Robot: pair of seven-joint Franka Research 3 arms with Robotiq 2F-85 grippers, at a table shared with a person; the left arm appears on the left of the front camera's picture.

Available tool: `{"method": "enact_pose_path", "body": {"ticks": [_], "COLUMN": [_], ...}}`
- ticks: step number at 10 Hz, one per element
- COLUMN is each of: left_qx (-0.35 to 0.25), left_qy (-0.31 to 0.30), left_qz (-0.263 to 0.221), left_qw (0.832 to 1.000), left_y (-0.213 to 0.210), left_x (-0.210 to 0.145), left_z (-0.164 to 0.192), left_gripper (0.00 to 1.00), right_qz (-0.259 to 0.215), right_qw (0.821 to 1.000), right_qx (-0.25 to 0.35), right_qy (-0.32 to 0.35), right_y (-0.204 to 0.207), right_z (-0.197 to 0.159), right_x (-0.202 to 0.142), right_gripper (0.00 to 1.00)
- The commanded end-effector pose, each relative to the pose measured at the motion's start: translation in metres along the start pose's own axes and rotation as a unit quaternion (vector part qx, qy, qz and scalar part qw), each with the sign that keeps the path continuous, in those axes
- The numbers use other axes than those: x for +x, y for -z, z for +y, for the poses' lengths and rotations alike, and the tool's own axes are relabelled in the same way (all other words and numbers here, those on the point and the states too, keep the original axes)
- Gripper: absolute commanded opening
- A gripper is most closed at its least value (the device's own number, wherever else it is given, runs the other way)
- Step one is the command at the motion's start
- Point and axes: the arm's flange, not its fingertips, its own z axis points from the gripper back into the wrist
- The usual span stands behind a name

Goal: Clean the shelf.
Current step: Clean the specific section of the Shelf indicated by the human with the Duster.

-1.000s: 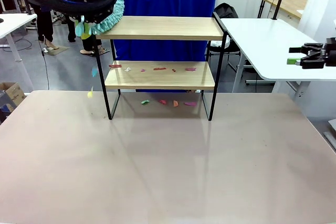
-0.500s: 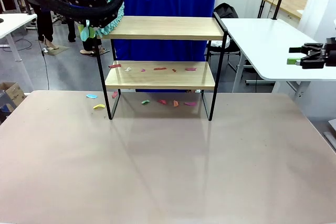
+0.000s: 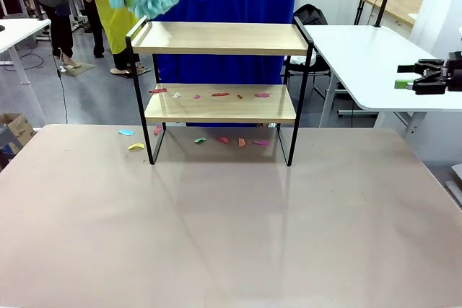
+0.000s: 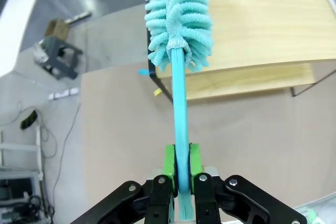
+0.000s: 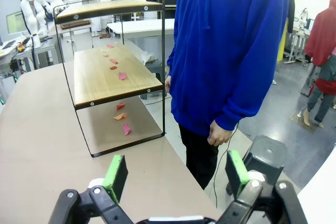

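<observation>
My left gripper clamps the duster handle above the left end of the shelf, which stands at the far side of the table. Top board: apparently clear. Lower board: scraps not yet swept. My right gripper stands wide, idle.

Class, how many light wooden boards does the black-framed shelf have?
2: the light wooden upper board on top, and the lower board beneath it, carrying small coloured paper scraps. None seems hidden.
</observation>
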Motion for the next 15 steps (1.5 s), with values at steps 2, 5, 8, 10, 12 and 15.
{"method": "enact_pose_path", "body": {"ticks": [2,5,8,10,12,15], "left_qx": [-0.138,-0.219,-0.199,-0.168,-0.183,-0.173], "left_qy": [0.082,0.270,0.508,0.604,0.634,0.606], "left_qz": [-0.009,0.027,0.015,0.102,0.159,0.284], "left_qw": [0.987,0.937,0.838,0.773,0.735,0.723], "left_y": [-0.028,-0.061,-0.055,-0.021,0.010,0.069], "left_x": [-0.014,-0.039,-0.080,-0.100,-0.114,-0.136], "left_z": [0.038,0.060,0.051,0.033,0.031,0.062], "left_gripper": [0.13,0.13,0.13,0.13,0.13,0.13], "right_qz": [-0.002,-0.002,-0.002,-0.002,-0.002,-0.002], "right_qw": [1.000,1.000,1.000,1.000,1.000,1.000], "right_qx": [0.000,0.000,0.000,0.000,0.000,0.000], "right_qy": [-0.002,-0.002,-0.002,-0.002,-0.002,-0.002], "right_y": [0.001,0.001,0.001,0.001,0.001,0.001], "right_z": [0.001,0.001,0.001,0.001,0.001,0.001], "right_x": [0.003,0.003,0.003,0.003,0.003,0.003], "right_gripper": [1.00,1.00,1.00,1.00,1.00,1.00]}}
